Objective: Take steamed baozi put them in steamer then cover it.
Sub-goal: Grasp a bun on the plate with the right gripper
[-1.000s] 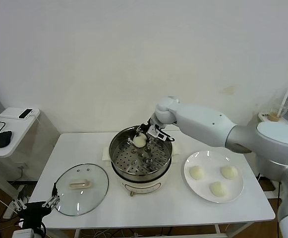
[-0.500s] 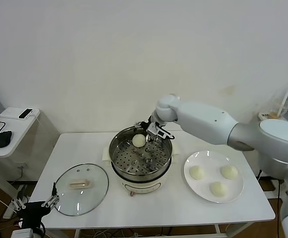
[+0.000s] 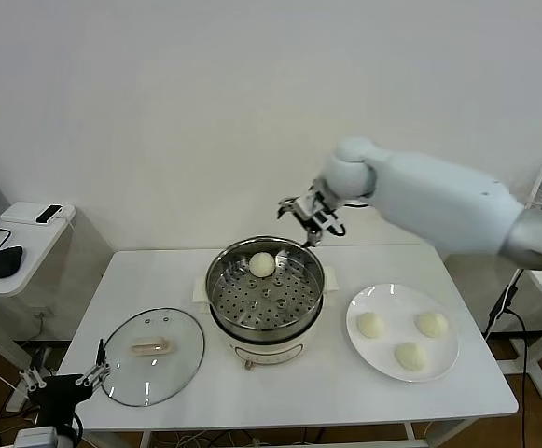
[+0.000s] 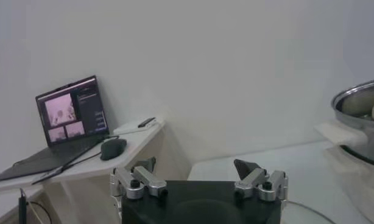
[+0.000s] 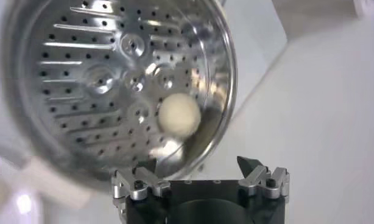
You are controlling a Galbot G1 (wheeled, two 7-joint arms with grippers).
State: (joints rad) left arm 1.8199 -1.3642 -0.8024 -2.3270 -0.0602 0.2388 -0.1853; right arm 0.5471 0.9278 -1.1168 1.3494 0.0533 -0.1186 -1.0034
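One baozi (image 3: 262,265) lies in the steamer (image 3: 222,301), and the right gripper (image 3: 310,213), wide and empty above it, should next fetch another from the plate (image 3: 380,350).

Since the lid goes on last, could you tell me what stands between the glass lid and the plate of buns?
In the head view, the steamer stands between the glass lid and the plate, with one bun on its tray.

Open steamer mouth, one bun at its far edge

The round shiny steel steamer (image 3: 265,297) stands uncovered; a small cream-white bun (image 3: 262,265) fills only its far side. The right tool (image 3: 310,217) hangs open above the far rim. White worktop (image 3: 280,397) lies bare in front.
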